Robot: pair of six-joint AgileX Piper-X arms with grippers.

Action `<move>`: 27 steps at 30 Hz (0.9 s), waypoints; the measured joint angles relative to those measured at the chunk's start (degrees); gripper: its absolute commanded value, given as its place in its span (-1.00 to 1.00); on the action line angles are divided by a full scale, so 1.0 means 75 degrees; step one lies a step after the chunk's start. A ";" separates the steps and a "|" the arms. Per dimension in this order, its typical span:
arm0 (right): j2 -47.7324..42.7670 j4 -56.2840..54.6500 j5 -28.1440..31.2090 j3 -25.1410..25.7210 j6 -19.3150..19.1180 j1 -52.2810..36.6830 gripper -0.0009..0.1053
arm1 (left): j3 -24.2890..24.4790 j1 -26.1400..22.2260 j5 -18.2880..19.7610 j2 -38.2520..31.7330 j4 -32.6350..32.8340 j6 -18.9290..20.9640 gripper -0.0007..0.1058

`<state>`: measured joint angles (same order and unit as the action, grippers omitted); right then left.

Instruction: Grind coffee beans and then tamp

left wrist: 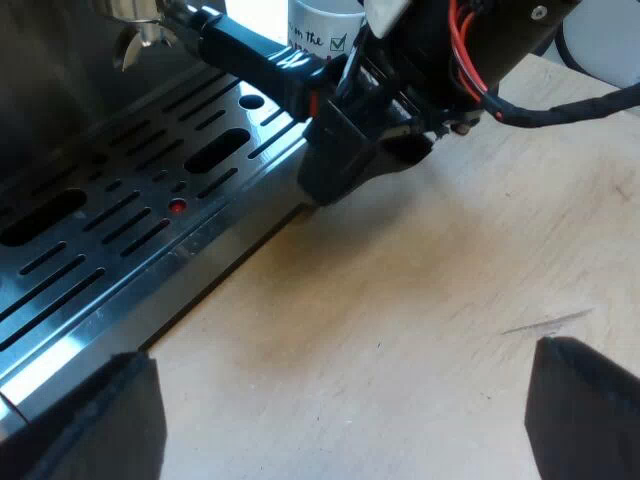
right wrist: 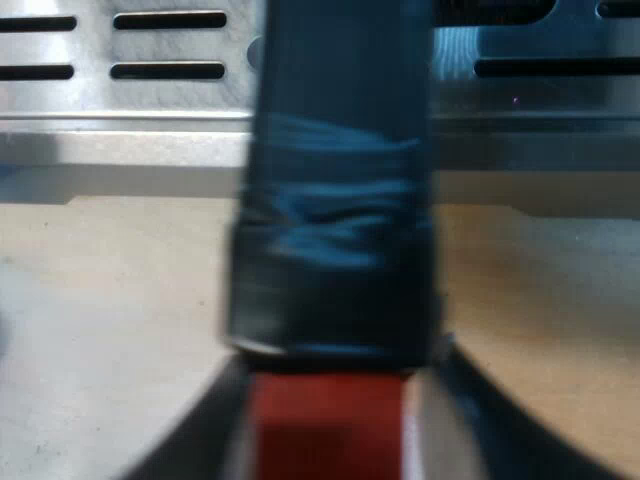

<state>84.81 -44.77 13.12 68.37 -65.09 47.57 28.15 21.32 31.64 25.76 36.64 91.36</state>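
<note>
The right end effector (left wrist: 345, 150) is gripping the dark handle (left wrist: 250, 55) of the metal holder (left wrist: 135, 12), close to its red end (right wrist: 325, 430). In its own view the two fingers (right wrist: 490, 425) are pressing on both sides of the handle, so it is clenched on it. The holder is hanging at the front of the machine (left wrist: 50, 100), above the slotted drip tray (left wrist: 100, 240). Its metal head is up against the machine and the handle is reaching out toward the wooden surface (left wrist: 420, 320). I cannot tell whether the head is locked in or only being offered to the machine. Taking the handle near its end is giving the arm a long lever, which I judge useful for turning or steering the holder. It is also keeping the fingers away from the metal head, where the ground coffee must fall.

The left end effector (left wrist: 340, 420) is hovering low over the surface, just beside the edge of the drip tray. It is released, with its fingers spread wide and nothing between them. I think it is waiting there on purpose: near enough to help, but apart from the right arm so the two are not colliding. A white mug (left wrist: 322, 25) with writing on it is standing beyond the right end effector.

In my judgement the task is in its early part: the holder is being handled for grinding, and tamping is not yet begun.
</note>
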 measured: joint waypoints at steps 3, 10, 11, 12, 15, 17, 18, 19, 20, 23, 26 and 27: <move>0.0000 0.0000 0.0000 0.0000 0.0000 0.0000 -0.81 | 0.0000 0.0000 0.0000 0.0000 0.0000 0.0000 0.51; 0.0000 -0.0120 0.0057 0.0000 0.0039 0.0000 -0.98 | 0.0000 0.0000 0.0000 0.0000 0.0000 0.0000 0.51; 0.0000 -0.0120 0.0057 0.0000 0.0039 0.0000 -0.98 | 0.0000 0.0000 0.0000 0.0000 0.0000 0.0000 0.51; 0.0000 -0.0120 0.0057 0.0000 0.0039 0.0000 -0.98 | 0.0000 0.0000 0.0000 0.0000 0.0000 0.0000 0.51; 0.0000 -0.0120 0.0057 0.0000 0.0039 0.0000 -0.98 | 0.0000 0.0000 0.0000 0.0000 0.0000 0.0000 0.51; 0.0000 -0.0120 0.0057 0.0000 0.0039 0.0000 -0.98 | 0.0000 0.0000 0.0000 0.0000 0.0000 0.0000 0.51; 0.0000 -0.0120 0.0057 0.0000 0.0039 0.0000 -0.98 | 0.0000 0.0000 0.0000 0.0000 0.0000 0.0000 0.51; 0.0000 -0.0120 0.0074 0.0000 0.0039 0.0000 -0.98 | 0.0000 0.0000 0.0000 0.0000 0.0000 0.0000 0.51; 0.0000 -0.0120 0.0075 0.0000 0.0039 0.0000 -0.98 | 0.0000 0.0000 0.0000 0.0000 0.0000 0.0000 0.51; 0.0000 -0.0120 0.0195 0.0000 0.0039 0.0000 -0.98 | 0.0000 0.0000 0.0000 0.0000 0.0000 0.0000 0.51; 0.0000 -0.0120 0.0249 0.0000 0.0039 0.0000 -0.98 | 0.0000 0.0000 0.0000 0.0000 0.0000 0.0000 0.51; 0.0000 -0.0120 0.0247 0.0000 0.0039 0.0000 -0.98 | 0.0000 0.0000 0.0000 0.0000 0.0000 0.0000 0.51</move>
<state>84.81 -45.67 14.97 68.37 -64.80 47.57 28.15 21.32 31.64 25.76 36.64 91.36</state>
